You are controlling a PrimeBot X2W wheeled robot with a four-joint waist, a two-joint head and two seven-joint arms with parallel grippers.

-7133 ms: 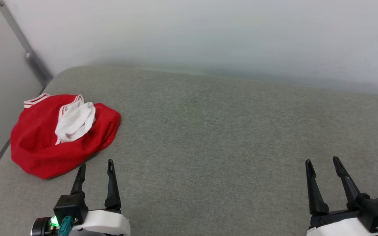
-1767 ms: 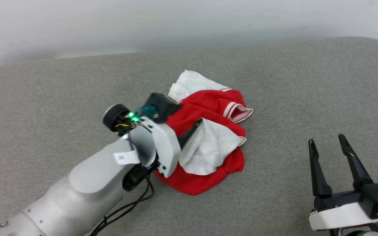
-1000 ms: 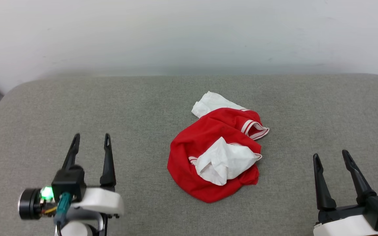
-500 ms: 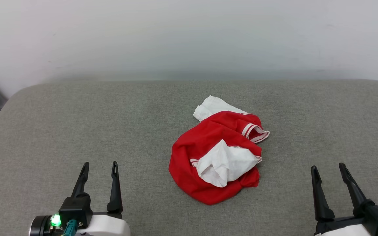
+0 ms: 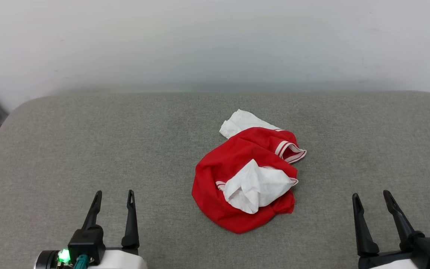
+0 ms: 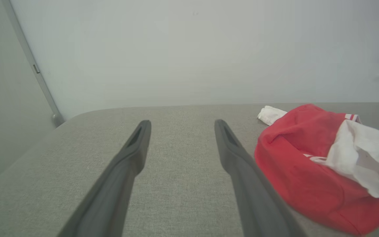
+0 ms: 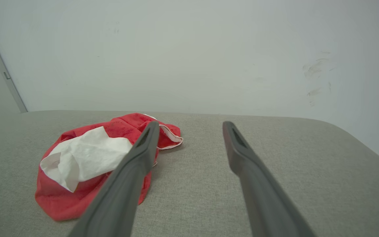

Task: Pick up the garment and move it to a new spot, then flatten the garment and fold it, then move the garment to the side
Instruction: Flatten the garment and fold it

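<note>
Left gripper (image 5: 114, 192) and right gripper (image 5: 370, 194): both empty, jaws spread wide, above grey cushion (image 5: 88, 142). Garment (image 5: 218, 175) lies crumpled mid-cushion, untouched, at 2 o'clock from left, 10 o'clock from right. Heap runs roughly 6 to 12. Neither arm judged clearly nearer.

The left gripper (image 5: 114, 192) and the right gripper (image 5: 370, 194) are each showing two long black tapering fingers (image 5: 130, 220) on a black block (image 5: 86, 241) above a white shell (image 5: 120, 260), and a green light (image 5: 64, 256) is glowing beside a teal plug (image 5: 81, 262) on the left one.
</note>
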